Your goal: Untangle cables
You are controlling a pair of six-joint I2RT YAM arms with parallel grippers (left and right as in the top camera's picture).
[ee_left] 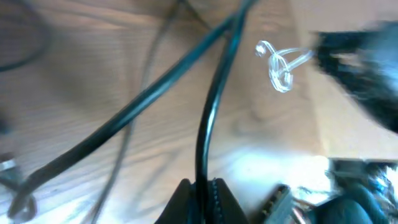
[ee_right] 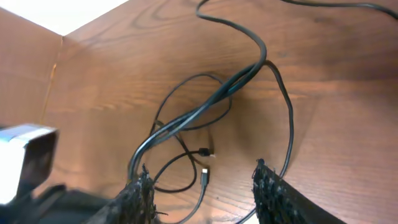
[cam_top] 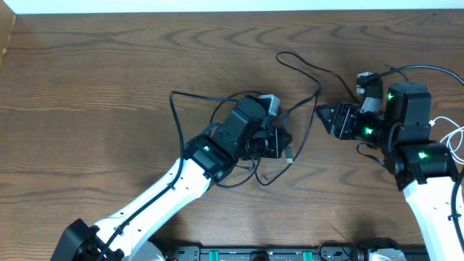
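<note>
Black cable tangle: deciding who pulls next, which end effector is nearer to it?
Left. The left end effector is inside the tangle, shut on a black cable; the right end effector is open, just off the tangle's right side, holding nothing.

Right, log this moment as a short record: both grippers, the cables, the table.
left gripper: shut on a black cable, which runs up from between its fingers
right gripper: open, holding nothing, pointed toward the tangle
black cables: looped and crossing one another on the table, mostly around the left gripper
plug ends: two small ones lie loose inside the loops
table: brown wood grain
task state: tangle not yet undone
</note>
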